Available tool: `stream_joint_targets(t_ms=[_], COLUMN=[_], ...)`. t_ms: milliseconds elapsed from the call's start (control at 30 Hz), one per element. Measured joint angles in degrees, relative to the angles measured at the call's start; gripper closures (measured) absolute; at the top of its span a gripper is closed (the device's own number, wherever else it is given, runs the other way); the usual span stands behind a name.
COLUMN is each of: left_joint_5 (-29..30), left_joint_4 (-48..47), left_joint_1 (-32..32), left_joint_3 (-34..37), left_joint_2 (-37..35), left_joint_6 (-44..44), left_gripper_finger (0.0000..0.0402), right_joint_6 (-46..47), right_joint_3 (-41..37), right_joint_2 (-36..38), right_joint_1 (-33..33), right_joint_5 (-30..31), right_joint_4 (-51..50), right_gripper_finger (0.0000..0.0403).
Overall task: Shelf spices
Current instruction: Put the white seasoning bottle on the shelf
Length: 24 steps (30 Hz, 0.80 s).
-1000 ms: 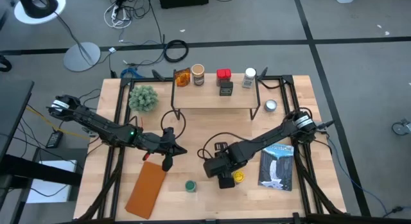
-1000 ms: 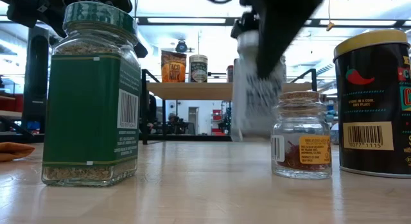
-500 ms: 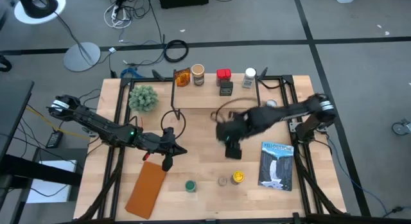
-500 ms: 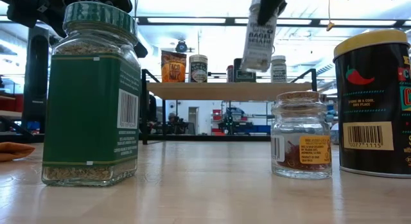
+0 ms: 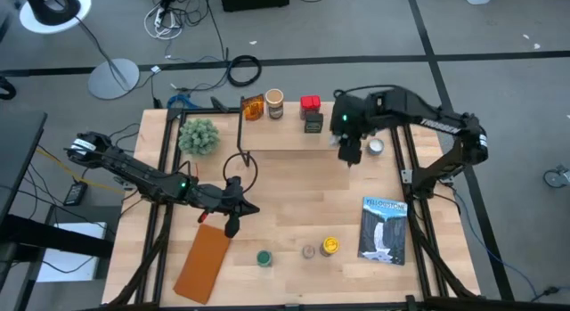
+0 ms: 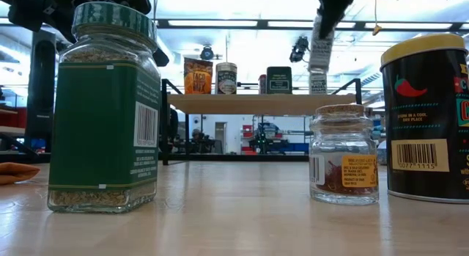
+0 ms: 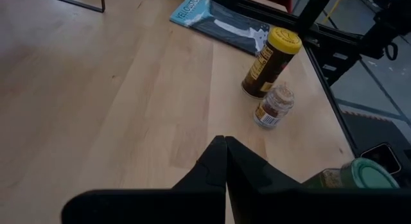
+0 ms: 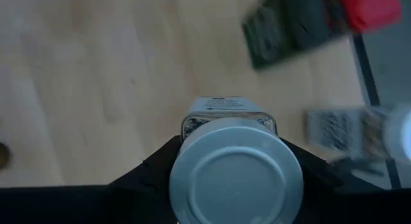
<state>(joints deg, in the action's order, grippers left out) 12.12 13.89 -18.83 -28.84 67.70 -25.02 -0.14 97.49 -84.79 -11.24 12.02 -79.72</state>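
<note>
- Silver-lidded jar, pinched in the right gripper, hangs over the shelf's right end.
- Left gripper, fingers pressed together, sits in front of the shelf.
- Green-lidded jar, with dried herbs, stands on the table.

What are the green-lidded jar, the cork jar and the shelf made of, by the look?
Green-lidded jar: clear glass, probably; flakes show through below the green label. Its ribbed lid looks like plastic.
Cork jar: clear glass with glints, and a stopper with a speckled tan grain like cork.
Shelf: pale matte wood board on thin black legs, likely painted metal.
</note>
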Motion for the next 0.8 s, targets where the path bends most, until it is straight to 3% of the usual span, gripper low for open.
stream_joint_targets(t_ms=[400,800], left_joint_5=[-0.02,-0.09], left_joint_4=[0.12,3.15], left_joint_1=[0.0,0.01], left_joint_3=[0.0,-0.02], left_joint_2=[0.0,0.0], left_joint_6=[0.97,0.96], left_gripper_finger=[0.0396,0.0396], right_joint_6=[-12.41,-17.53], right_joint_3=[0.04,0.04], right_joint_2=[-2.91,-4.2], right_joint_1=[-13.68,-16.33], right_joint_5=[-5.25,-7.98], right_joint_4=[-3.3,-2.86], right_gripper_finger=[0.0211,0.0211])
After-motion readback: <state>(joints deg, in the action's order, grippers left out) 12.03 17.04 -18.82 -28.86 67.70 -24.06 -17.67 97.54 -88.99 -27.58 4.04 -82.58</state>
